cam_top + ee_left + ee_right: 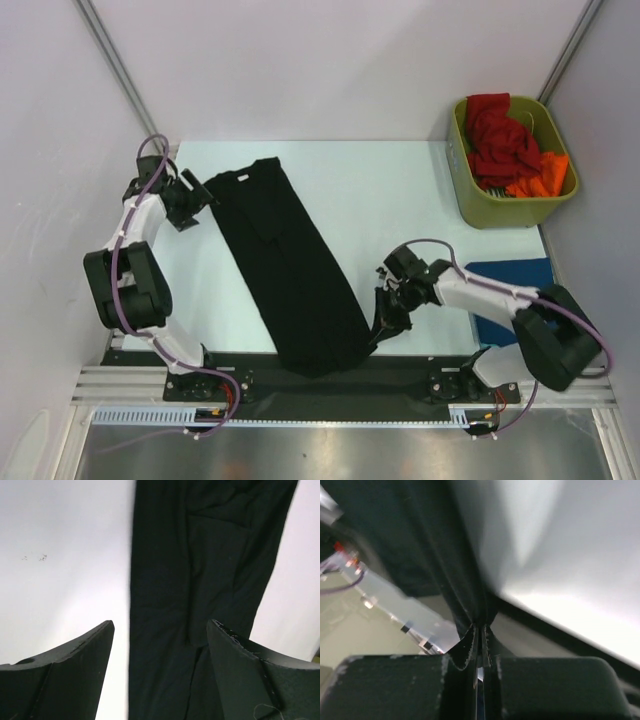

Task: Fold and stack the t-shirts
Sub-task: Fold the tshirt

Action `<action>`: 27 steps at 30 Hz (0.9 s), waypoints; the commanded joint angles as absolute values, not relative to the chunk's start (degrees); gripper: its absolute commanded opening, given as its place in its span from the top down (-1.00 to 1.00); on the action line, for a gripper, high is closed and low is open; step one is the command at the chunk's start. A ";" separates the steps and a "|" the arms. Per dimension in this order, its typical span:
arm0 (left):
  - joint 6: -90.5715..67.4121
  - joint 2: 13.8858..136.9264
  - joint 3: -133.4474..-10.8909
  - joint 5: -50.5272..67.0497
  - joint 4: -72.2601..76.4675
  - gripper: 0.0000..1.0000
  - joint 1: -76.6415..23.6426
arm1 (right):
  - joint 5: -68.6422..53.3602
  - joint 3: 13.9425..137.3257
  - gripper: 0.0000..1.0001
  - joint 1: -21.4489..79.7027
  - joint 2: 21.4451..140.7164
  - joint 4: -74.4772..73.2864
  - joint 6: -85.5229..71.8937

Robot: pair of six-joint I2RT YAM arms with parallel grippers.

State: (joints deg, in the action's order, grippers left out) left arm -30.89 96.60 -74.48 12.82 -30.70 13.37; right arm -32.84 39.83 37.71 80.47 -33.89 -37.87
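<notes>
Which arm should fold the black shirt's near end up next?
Probably right: the right fingers are shut on the near edge of the black shirt; the left fingers are open by the collar, holding nothing.

Top view evenly bright, sharp, faint shadows. Left wrist: bench (60,555) blown out white, black t-shirt (200,580) underexposed. Right wrist: heavy blur, glare right.

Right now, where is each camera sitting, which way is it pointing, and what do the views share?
Top external: above and behind the bases, looking down on the table, the left arm, the right arm, the black t-shirt and the bin.
Left wrist: on the left arm, looking down past the open left gripper onto the black t-shirt.
Right wrist: on the right arm, looking along the right gripper, shut on the black t-shirt's edge.
Shared: all three show the black t-shirt.
</notes>
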 commanded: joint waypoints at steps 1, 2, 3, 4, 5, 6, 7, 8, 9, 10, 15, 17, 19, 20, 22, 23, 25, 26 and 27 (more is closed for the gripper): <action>-29.53 99.13 -75.95 17.30 -31.12 -0.61 15.55 | -34.71 37.71 0.71 43.66 74.37 -31.55 -49.47; -29.97 99.40 -75.42 17.75 -31.03 -0.62 16.25 | -34.46 37.71 0.57 46.03 73.83 -33.47 -49.05; -30.23 99.32 -74.71 18.28 -30.85 -0.64 17.56 | -33.06 38.40 0.27 46.75 73.05 -34.97 -48.09; -30.41 99.32 -74.45 18.72 -29.81 -0.65 18.19 | -31.83 39.28 0.19 46.58 72.86 -38.63 -44.16; -30.32 99.23 -74.44 19.50 -29.45 -0.67 18.63 | -30.08 42.07 0.12 44.58 73.04 -40.24 -41.60; -30.15 99.23 -74.70 19.69 -29.01 -0.68 18.98 | -28.23 44.45 -0.03 42.82 74.60 -41.73 -38.79; -29.71 99.49 -76.10 19.95 -28.66 -0.68 19.33 | -25.08 46.91 -0.12 40.63 76.01 -42.97 -35.71; -29.36 100.71 -76.98 21.08 -28.74 -0.69 19.51 | -24.18 49.46 -0.22 38.00 78.20 -43.85 -30.81; -29.27 101.42 -79.08 21.88 -28.65 -0.68 19.60 | -23.73 55.83 -0.34 33.97 83.01 -43.34 -28.33; -29.44 102.21 -80.06 22.75 -28.57 -0.68 19.60 | -23.56 59.20 -0.36 32.10 86.28 -42.46 -26.21; -30.15 106.87 -84.02 22.16 -26.73 -0.54 19.69 | -20.31 86.26 -0.34 28.66 106.40 -39.29 -13.73; -30.50 107.31 -84.37 20.40 -24.44 -0.46 19.78 | -18.90 99.32 -0.30 28.04 116.56 -37.88 -11.78; -31.54 108.19 -83.94 18.82 -20.51 -0.39 19.86 | -20.21 107.02 -0.18 27.16 122.40 -33.61 -11.16; -32.16 108.63 -83.59 18.63 -19.17 -0.35 19.78 | -21.08 114.01 -0.18 26.72 128.70 -32.36 -11.42; -34.44 110.03 -82.36 18.81 -15.14 -0.25 19.60 | -24.16 120.99 -0.17 26.02 135.14 -29.38 -13.79; -35.32 110.30 -81.66 18.90 -13.64 -0.24 19.51 | -25.65 127.81 -0.17 25.58 140.83 -28.14 -15.10; -37.61 110.83 -79.20 17.50 -8.81 -0.26 19.07 | -29.52 134.18 -0.14 25.31 146.66 -23.85 -19.93; -38.14 111.00 -78.32 16.62 -6.96 -0.29 18.81 | -30.66 139.34 -0.12 25.40 149.21 -22.60 -21.34; -39.10 111.44 -77.61 16.00 -4.59 -0.32 18.20 | -31.20 142.00 -0.08 25.49 153.59 -21.80 -22.49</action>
